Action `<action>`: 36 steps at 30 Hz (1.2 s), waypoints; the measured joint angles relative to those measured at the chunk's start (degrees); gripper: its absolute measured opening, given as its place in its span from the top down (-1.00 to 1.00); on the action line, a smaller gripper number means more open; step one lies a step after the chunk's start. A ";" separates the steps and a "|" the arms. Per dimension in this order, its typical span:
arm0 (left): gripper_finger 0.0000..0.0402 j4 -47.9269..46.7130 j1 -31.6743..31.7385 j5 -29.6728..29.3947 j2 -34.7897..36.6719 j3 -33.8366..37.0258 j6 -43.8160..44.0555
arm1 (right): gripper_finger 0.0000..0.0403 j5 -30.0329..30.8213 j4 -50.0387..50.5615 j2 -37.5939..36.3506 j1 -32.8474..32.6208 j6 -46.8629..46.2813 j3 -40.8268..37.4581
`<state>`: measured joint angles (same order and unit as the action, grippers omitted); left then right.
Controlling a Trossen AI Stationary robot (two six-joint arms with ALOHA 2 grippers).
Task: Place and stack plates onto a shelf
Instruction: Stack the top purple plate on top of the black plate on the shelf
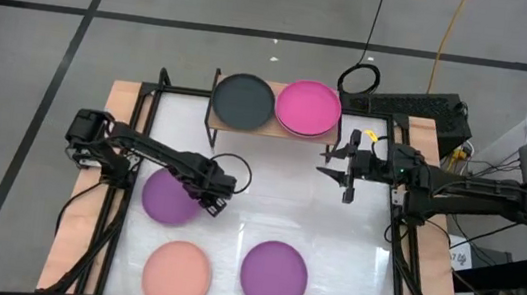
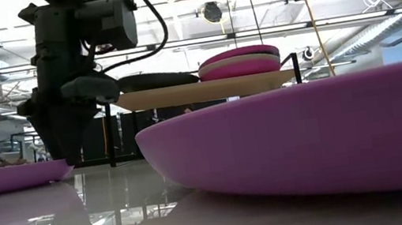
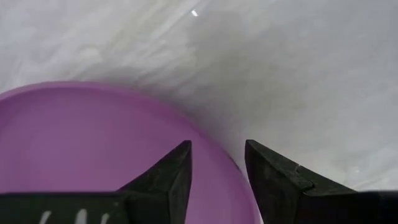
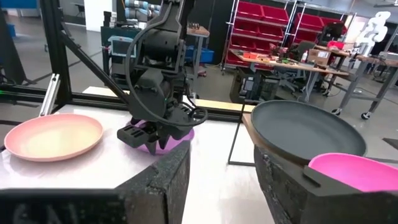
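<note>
On the light-wood shelf [image 1: 271,128], at the table's far edge, rest a black plate [image 1: 244,100] and a stack topped by a magenta pink plate [image 1: 309,108]. Flat on the table lie a purple plate [image 1: 169,198] at the left, a peach plate [image 1: 178,273] and a second purple plate [image 1: 274,275] near the front. My left gripper [image 1: 214,202] is low at the left purple plate's right rim, open, with its fingers on either side of that rim [image 3: 214,152]. My right gripper [image 1: 346,176] hangs open in the air, right of the shelf's front. My left gripper comes at the left purple plate's right rim [image 3: 217,163] from above, pointing down, with one finger [image 3: 171,171] over the plate's inside and the other [image 3: 270,174] outside it. I cannot tell whether either finger touches the rim. The plate lies flat on the table.
The white table top [image 1: 352,249] is bare in its middle and toward its right edge. The shelf stands on thin black legs [image 2: 109,138] with open space beneath. Cables and a black power unit [image 1: 420,106] lie beyond the far right corner.
</note>
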<state>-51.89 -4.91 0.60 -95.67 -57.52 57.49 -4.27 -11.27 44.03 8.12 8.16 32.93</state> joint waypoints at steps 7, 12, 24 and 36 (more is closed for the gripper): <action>0.26 -0.76 -0.11 -0.42 0.02 0.00 -1.12 | 0.22 0.00 0.05 0.00 0.00 0.00 0.00; 0.49 0.29 -0.09 -0.45 -0.65 0.00 -1.87 | 0.22 0.00 0.42 0.01 0.00 -0.13 0.00; 0.96 0.54 -1.08 4.47 -0.38 -1.87 -8.03 | 0.22 0.00 0.40 0.00 0.00 -1.07 0.00; 0.98 -20.25 -6.70 -4.01 4.52 -22.31 -8.05 | 0.22 -0.17 1.26 0.02 0.00 -1.53 0.04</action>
<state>-72.14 -11.61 -3.41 -91.16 -79.82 49.44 -4.45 -10.02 44.05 8.12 6.63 32.97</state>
